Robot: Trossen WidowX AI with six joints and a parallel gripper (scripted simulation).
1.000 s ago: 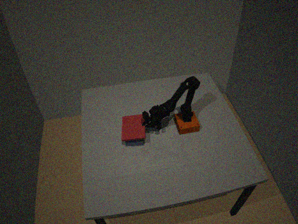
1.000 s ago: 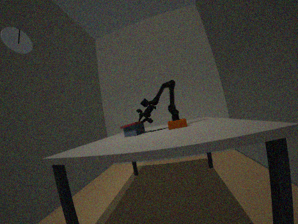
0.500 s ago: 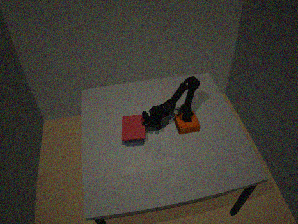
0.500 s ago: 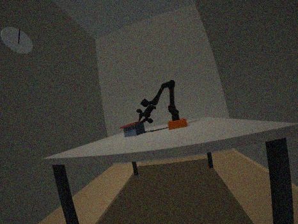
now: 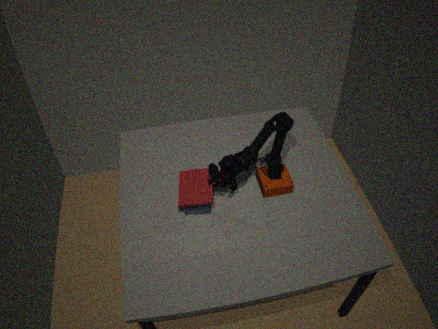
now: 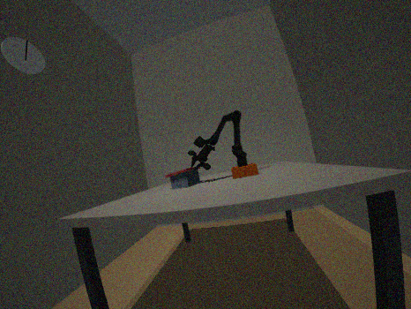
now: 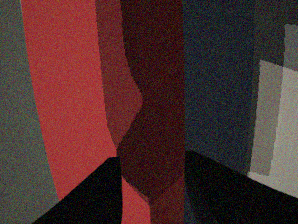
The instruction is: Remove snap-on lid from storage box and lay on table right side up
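Observation:
The red lid [image 5: 195,188] [image 6: 176,173] [image 7: 65,100] is over the blue-grey storage box [image 5: 199,210] [image 6: 185,179] [image 7: 217,75], which stands on the table. In the exterior view the lid's left edge sticks out past the box and the lid looks slightly tilted; whether any of its rim is still snapped on is too small and dark to tell. My gripper [image 5: 214,183] [image 6: 192,167] [image 7: 150,164] is at the lid's arm-side edge, shut on the lid's rim. The wrist view shows the red rim between the dark fingers, with the box wall beside it.
The arm rises from its orange base [image 5: 278,189] [image 6: 245,171], to the right of the box. The table [image 5: 226,263] [image 6: 220,199] has its left edge beyond the box's far side. A back wall stands behind the table.

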